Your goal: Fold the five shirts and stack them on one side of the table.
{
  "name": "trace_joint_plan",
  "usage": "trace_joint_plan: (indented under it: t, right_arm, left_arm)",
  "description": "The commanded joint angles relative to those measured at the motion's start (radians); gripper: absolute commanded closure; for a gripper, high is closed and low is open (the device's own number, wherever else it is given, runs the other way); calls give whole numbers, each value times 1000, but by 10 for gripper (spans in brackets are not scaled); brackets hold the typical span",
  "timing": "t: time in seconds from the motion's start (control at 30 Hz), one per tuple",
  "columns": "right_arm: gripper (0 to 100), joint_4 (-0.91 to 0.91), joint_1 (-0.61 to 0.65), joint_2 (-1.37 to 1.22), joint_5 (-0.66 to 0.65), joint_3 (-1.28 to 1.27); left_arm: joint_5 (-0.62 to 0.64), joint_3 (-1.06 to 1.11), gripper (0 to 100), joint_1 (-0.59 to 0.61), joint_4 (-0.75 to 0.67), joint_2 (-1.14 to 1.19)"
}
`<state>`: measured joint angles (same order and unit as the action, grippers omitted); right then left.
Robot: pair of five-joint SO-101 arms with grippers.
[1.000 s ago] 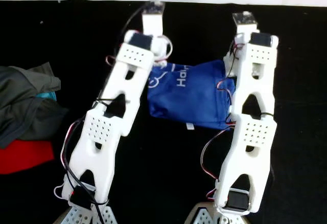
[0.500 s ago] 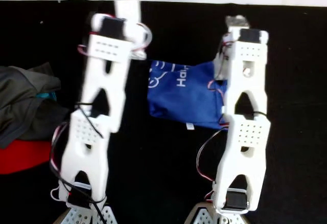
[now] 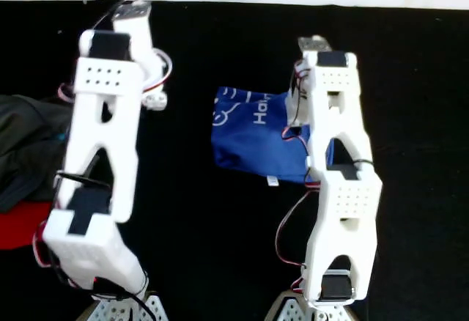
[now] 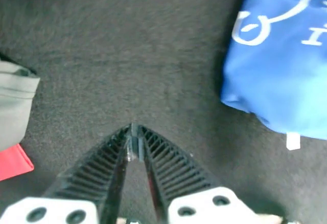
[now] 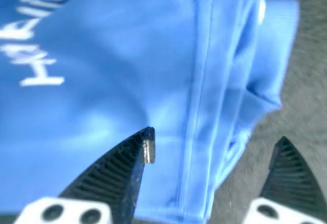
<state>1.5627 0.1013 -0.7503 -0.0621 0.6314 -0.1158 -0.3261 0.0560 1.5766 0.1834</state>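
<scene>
Folded blue bag (image 3: 256, 134), laid centrally on the table (image 3: 220, 248). Right gripper (image 5: 215, 143) fingers are spread open over its seamed edge; left gripper (image 4: 134, 132) fingers are closed nearby. Soft, light cloth, likely best pinched at that edge.

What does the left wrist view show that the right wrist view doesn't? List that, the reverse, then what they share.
Left wrist view: the left gripper, shut above the black table, with a grey garment and a red garment side by side.
Right wrist view: the right gripper, open, one finger over the blue bag, the other past its folded edge.
Both: the blue bag with white print, and the table.
</scene>
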Motion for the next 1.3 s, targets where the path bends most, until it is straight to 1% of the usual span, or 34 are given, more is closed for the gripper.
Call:
trace_joint_plan:
  t: [0.0, 0.13, 0.17, 0.23, 0.3, 0.33, 0.37, 0.4, 0.43, 0.47, 0.53, 0.63, 0.77, 0.83, 0.97, 1.1, 1.27]
  right_arm:
    - [652, -50, -19, -58, 12, 2]
    - [656, -54, -24, -136, 6, 4]
    - [676, -51, -22, -145, 5, 4]
    - [792, -51, -22, -154, -6, 4]
    - [962, -58, -24, -154, -38, 4]
    - [998, -58, -25, -154, -52, 4]
    - [971, -51, -33, -153, -61, 4]
    - [970, -50, -41, -153, -68, 4]
    - [992, -50, -54, -151, -75, 4]
    - [994, -51, -73, -151, -89, 4]
    - [993, -56, -116, -151, -121, 8]
    - [993, -58, -200, -153, -187, 96]
    - [993, -62, -315, -162, -269, 318]
    - [993, -102, -366, -171, -316, 417]
    - [993, -243, -456, -223, -423, 535]
    - [993, -412, -509, -302, -508, 553]
    - [993, -581, -555, -372, -528, 556]
  left_arm:
    - [6, 240, 991, 56, -169, -101]
    - [5, 498, 991, 105, -388, -105]
    - [5, 558, 991, 111, -450, -105]
    - [6, 665, 991, 122, -566, -105]
    - [6, 759, 991, 124, -671, -105]
    - [6, 805, 991, 124, -724, -105]
    - [6, 849, 991, 124, -778, -105]
    - [6, 900, 991, 122, -836, -105]
    - [6, 938, 991, 119, -888, -108]
    - [8, 966, 991, 116, -931, -116]
    - [8, 970, 991, 114, -950, -124]
    - [8, 970, 991, 113, -951, -124]
    - [8, 970, 991, 113, -953, -119]
    - [8, 970, 991, 113, -953, -119]
    - [8, 970, 991, 113, -954, -119]
    - [8, 970, 991, 113, -954, -117]
    - [8, 970, 991, 113, -954, -117]
